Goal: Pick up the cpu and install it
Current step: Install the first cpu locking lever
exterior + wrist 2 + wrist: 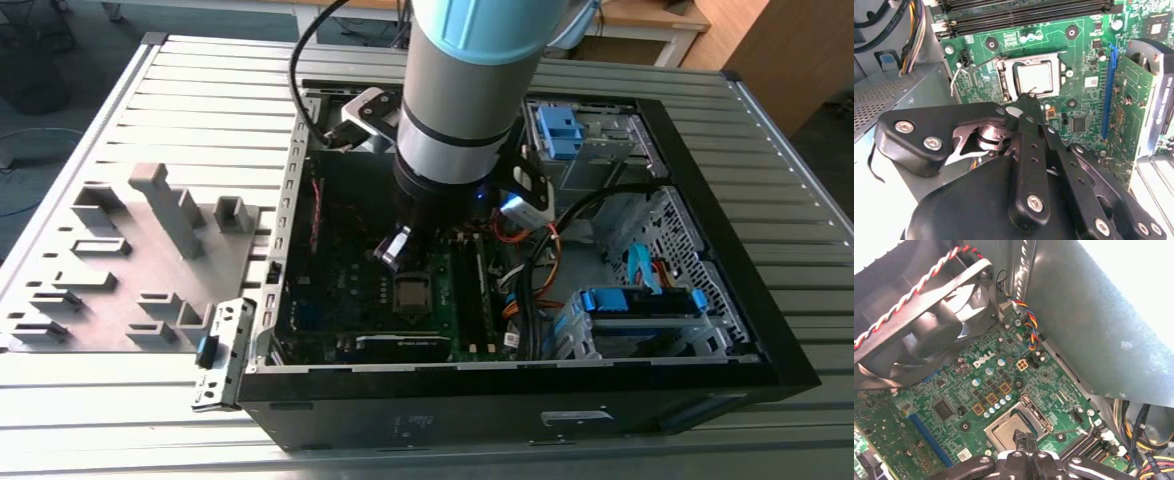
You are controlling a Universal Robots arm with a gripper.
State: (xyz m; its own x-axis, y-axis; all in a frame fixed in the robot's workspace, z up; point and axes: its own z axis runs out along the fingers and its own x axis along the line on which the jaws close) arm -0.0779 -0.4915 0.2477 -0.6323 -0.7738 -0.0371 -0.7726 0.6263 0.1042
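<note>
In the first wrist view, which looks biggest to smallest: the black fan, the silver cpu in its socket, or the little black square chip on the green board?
1. black fan: largest by far, though it is also nearest the camera.
2. cpu: mid-sized, one edge partly covered.
3. black square chip: smallest.

My gripper [1025, 440] hangs with its tips pressed together, right over one edge of the cpu [1005, 429] — the silver square lies flat in its socket [1030, 409] on the green motherboard [949, 390]. Whether I touch it, I cannot tell. A black fan [934, 325] tilts over the board, a red-and-white twisted wire [909, 295] along its rim — a grey case wall [1094, 325] stands beside.
</note>
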